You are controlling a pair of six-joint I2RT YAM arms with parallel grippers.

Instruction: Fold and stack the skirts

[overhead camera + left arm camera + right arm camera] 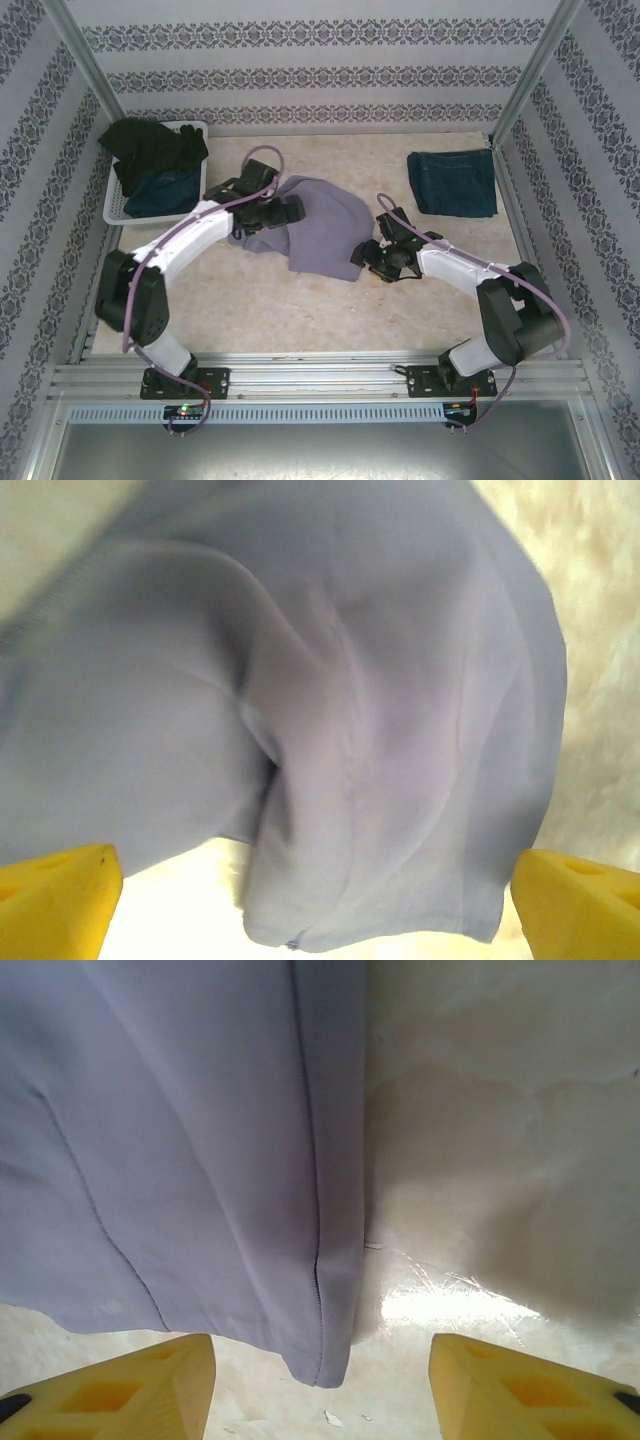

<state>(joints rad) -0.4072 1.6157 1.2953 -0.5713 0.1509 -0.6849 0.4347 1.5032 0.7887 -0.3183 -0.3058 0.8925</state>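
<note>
So one denim skirt (452, 183) sits folded in the far right corner, which I'd count as one done. The lavender skirt (320, 225) lies rumpled mid-table between the arms, while the black skirt (150, 148) and the other denim skirt (160, 192) wait in the basket (115, 215) at far left. The left gripper (290, 210) hangs wide open over the cloth. The right gripper (365, 258) has its jaws apart at the hem, nothing pinched. Plenty of bare table (300, 320) up front for folding.

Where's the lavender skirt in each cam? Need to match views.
Top external: skirt mid-table, between left tool and right tool.
Left wrist: skirt across top and centre, bunched.
Right wrist: skirt in left half, hem corner low centre.
Shared landmark: beige table.
</note>
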